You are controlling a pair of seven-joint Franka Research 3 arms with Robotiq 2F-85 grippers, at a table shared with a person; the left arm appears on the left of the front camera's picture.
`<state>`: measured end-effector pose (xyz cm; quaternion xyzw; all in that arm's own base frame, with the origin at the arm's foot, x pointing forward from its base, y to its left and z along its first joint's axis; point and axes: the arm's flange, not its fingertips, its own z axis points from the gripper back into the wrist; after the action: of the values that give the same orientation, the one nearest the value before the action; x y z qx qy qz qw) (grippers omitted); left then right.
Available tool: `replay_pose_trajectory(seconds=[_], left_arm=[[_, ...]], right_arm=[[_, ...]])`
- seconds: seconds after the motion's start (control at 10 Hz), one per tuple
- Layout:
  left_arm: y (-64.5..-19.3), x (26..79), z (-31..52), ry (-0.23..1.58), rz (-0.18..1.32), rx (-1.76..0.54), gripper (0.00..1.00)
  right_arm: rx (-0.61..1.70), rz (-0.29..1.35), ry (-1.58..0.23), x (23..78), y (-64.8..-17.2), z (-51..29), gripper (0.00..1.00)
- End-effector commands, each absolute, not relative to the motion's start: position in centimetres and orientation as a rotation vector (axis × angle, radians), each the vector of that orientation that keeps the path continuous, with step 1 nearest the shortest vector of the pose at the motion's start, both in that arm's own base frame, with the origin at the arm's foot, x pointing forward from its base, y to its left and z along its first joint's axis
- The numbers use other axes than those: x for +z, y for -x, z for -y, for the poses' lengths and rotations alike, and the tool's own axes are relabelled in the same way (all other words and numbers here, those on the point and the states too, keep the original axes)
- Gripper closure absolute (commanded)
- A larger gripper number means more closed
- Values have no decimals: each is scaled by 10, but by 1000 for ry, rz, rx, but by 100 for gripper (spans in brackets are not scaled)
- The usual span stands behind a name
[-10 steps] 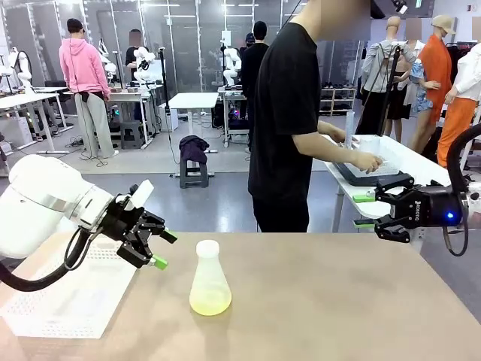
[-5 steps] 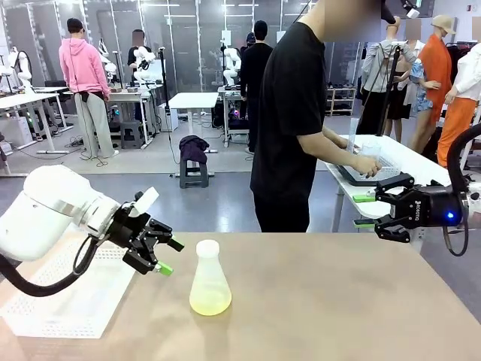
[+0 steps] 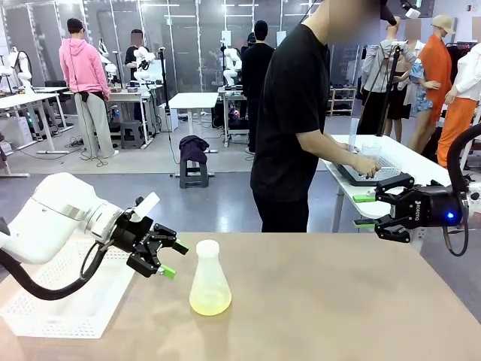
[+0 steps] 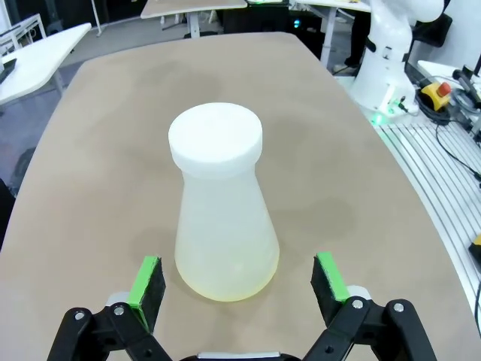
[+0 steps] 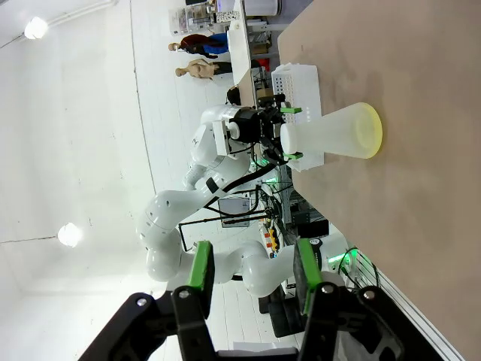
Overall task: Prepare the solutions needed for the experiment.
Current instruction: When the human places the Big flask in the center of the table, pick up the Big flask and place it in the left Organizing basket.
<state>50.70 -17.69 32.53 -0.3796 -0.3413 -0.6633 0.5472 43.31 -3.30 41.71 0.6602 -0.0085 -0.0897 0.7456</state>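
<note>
Beside flask [image 3: 209,277] holding solutions [image 3: 210,302]: left gripper [image 3: 170,259] jaws spread wide, lined up for side grasp. Right gripper [image 3: 367,210] part-open, empty, parked clear.

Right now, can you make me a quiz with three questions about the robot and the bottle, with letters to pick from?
1. Where does the conical flask stand?
A. on the tan table
B. in a gripper
C. on the floor

2. What colour is the liquid in it?
A. dark blue
B. pale yellow
C. red

3. How is the left gripper?
A. shut on the flask
B. open, a pad on each side of the flask
C. lying flat on the table

Answers:
1 A: its base rests on the table, nothing holding it.
2 B: a shallow yellowish layer sits at the bottom.
3 B: in the left wrist view both green pads stand apart from the flask's walls.
</note>
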Motion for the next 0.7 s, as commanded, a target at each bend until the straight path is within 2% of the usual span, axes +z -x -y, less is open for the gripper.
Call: replay_pose_trajectory(seconds=[0.0, 0.6], left_arm=[[-513, 322, 178, 948, 896, -1581, 0], [-525, 312, 202, 1025, 885, -1552, 0]], right_arm=[[-194, 17, -1450, 418, -433, 33, 45], [-194, 17, -1450, 418, -433, 33, 45]])
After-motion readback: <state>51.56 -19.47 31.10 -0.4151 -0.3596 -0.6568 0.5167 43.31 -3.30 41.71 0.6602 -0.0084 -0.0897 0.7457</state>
